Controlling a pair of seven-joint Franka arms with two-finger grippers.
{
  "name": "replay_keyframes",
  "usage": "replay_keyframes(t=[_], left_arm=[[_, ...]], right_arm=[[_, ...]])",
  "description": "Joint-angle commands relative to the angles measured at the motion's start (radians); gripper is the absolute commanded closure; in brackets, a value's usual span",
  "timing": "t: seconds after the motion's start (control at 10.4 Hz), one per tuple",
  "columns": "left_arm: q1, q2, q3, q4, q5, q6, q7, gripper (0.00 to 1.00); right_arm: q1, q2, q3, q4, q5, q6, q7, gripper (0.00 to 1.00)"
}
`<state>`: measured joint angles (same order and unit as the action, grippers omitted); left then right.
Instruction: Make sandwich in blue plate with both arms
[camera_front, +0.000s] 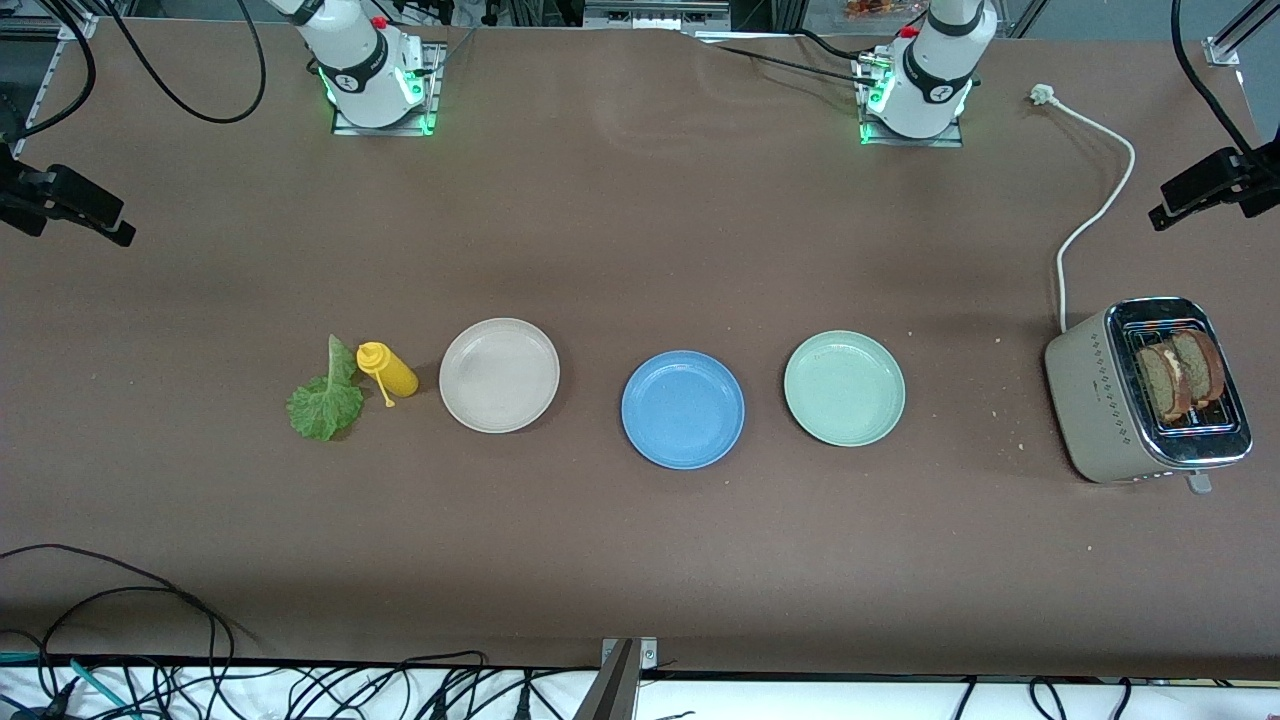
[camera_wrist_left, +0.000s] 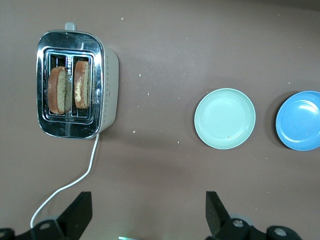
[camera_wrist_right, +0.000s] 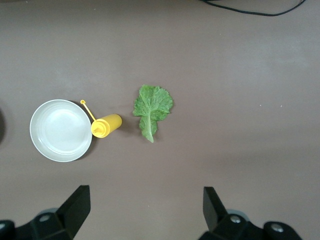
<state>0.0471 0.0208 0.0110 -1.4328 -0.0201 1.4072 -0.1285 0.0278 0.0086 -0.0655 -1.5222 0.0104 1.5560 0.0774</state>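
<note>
Opening step, nothing assembled: blue plate (camera_front: 683, 409) bare at mid-counter, bread slices (camera_front: 1183, 374) in toaster (camera_front: 1147, 391), lettuce leaf (camera_front: 325, 397) toward right arm's end; left gripper (camera_wrist_left: 147, 214) and right gripper (camera_wrist_right: 145, 210) raised, fingers wide, empty; next likely: fetch bread.

Matt brown table (camera_front: 640, 560), glossy blue plate (camera_front: 683, 409) — chrome-topped toaster (camera_front: 1150, 395)

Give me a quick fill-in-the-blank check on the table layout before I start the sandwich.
1. The two brown bread slices stand in the slots of the beige ____.
2. The round blue plate lies between the beige plate and the pale ____ plate.
3. The yellow squeeze bottle lies between the beige plate and the ruffled green ____.

Missing words: toaster; green; lettuce leaf
</note>
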Motion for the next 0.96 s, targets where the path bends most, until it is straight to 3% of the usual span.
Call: replay_keyframes(t=[0.0, 0.86], left_arm=[[0.005, 0.004, -0.003, 0.017, 0.023, -0.016, 0.024, 0.00], [0.007, 0.004, -0.002, 0.017, 0.023, -0.016, 0.024, 0.00]], right_arm=[[-0.009, -0.001, 0.001, 0.017, 0.016, -0.010, -0.011, 0.00], [-0.009, -0.002, -0.008, 0.017, 0.019, -0.005, -0.007, 0.00]])
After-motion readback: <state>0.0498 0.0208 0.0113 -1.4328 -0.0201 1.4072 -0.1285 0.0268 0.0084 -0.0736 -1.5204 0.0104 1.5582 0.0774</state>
